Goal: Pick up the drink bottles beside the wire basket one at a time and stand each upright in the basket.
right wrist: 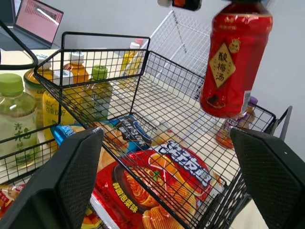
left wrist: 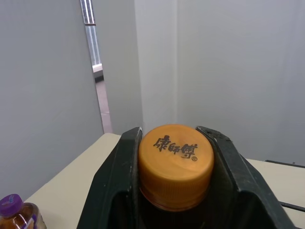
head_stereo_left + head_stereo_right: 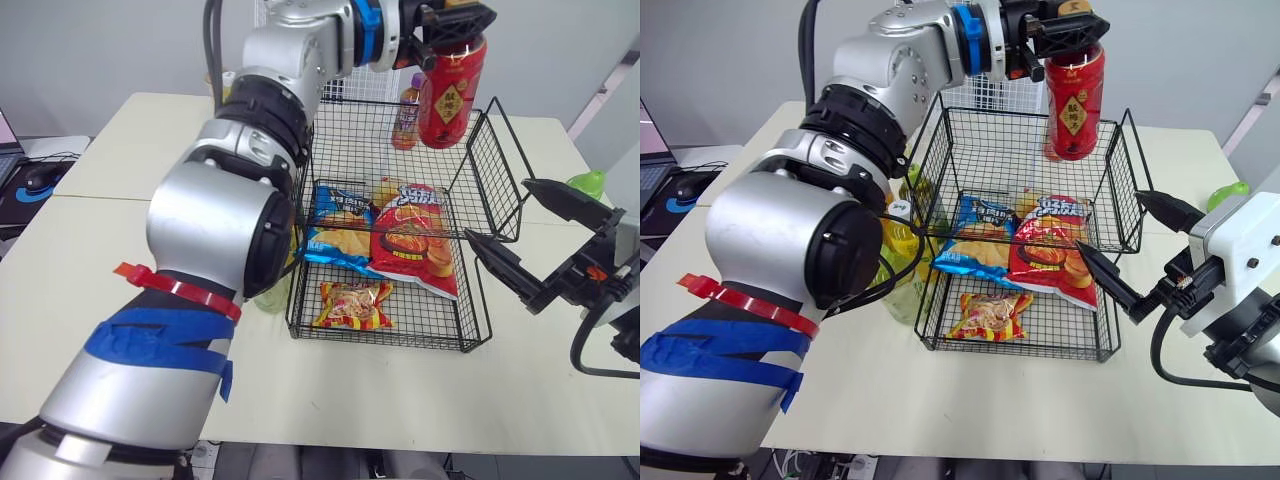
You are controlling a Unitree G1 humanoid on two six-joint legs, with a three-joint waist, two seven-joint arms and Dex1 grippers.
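Left gripper [image 2: 172,143] is clamped on the orange cap [image 2: 175,164] of the red bottle [image 3: 452,95], one finger on each side, so the bottle hangs upright with its long axis vertical. It is in the air over the far right corner of the wire basket [image 3: 497,160], its base above the rim. The bare wire floor at that far end looks to lie almost straight below, so I judge the coming move to be a plain descent. Snack bags [image 3: 415,235] cover the near half. Right gripper [image 3: 1108,219] waits with its fingers spread, just beside the basket's right wall. More bottles [image 1: 14,119] stand on the worktop [image 3: 100,260] along the basket's left side.
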